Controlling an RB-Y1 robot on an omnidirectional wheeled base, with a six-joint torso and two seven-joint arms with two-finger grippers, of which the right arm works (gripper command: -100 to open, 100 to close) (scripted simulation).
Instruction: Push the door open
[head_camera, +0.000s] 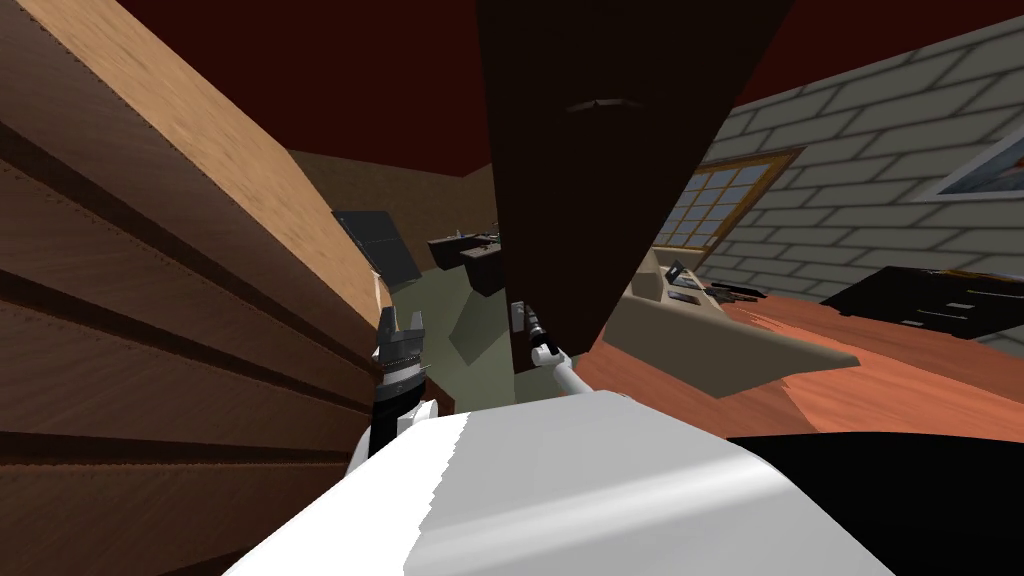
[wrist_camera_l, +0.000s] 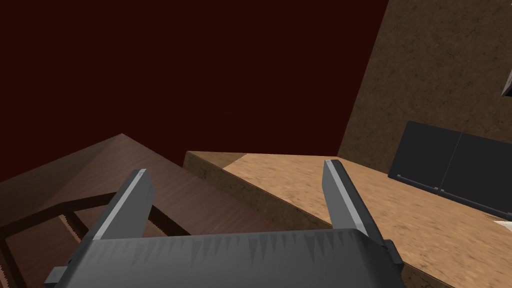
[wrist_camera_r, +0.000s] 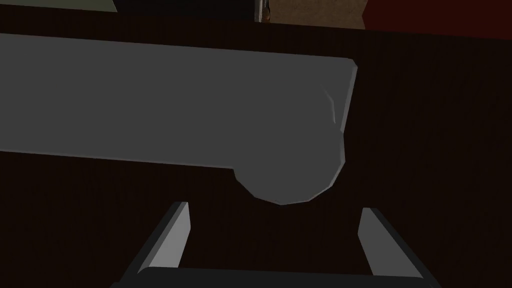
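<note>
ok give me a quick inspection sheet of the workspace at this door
surface: reddish floor on the right, greenish floor past the dark brown door
job's things: door partly open; its grey lever handle just ahead of the right end effector
clutter: small items on a beige counter
end effectors: right open, not gripping the handle; left end effector open, beside a wood-panelled surface
cables: nothing seen
surroundings: grey brick wall, window, dark cabinet
</note>
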